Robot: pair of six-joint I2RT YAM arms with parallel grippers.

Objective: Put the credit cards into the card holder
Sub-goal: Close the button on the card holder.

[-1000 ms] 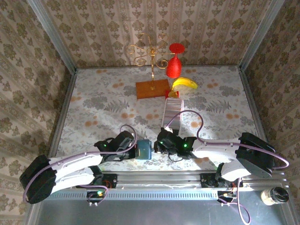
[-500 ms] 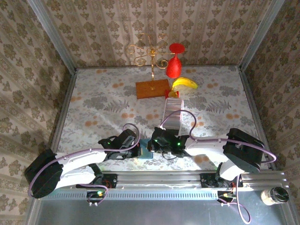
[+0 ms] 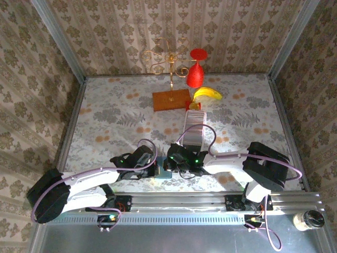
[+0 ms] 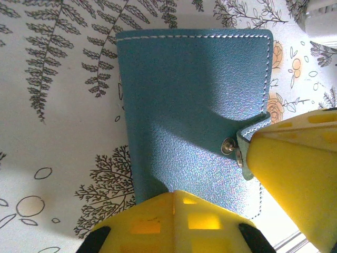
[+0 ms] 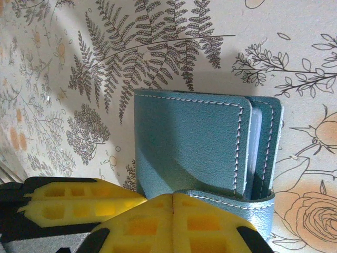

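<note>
1. Lying flat and folded shut on the floral cloth (image 3: 105, 121): card holder (image 4: 189, 105), teal, white-stitched, outer cover up.
2. Orientation: the snap tab (image 4: 234, 150) wraps over the edge facing the right gripper (image 4: 292, 171). The layered edge, with a paler leaf between the covers, shows in the right wrist view (image 5: 254, 153). Long axis uncertain, because the pads cut off the holder's near end in both wrist views.
3. Left gripper (image 4: 174, 203): at the holder's left edge, yellow pads pressed together along one seam, tips overlapping the cover. Whether any leather is pinched cannot be told.
4. Right gripper (image 5: 172, 203): at the holder's right edge, pads likewise drawn together. The tab strap runs under them, so a grip on it cannot be confirmed.
5. Credit cards (image 3: 194, 129): a ribbed pale row beyond the holder, well apart from it. Its long axis runs away from the holder, and its near end is hidden behind the right arm's cable.
6. From above, the holder (image 3: 162, 168) is a teal sliver between the two grippers.
</note>
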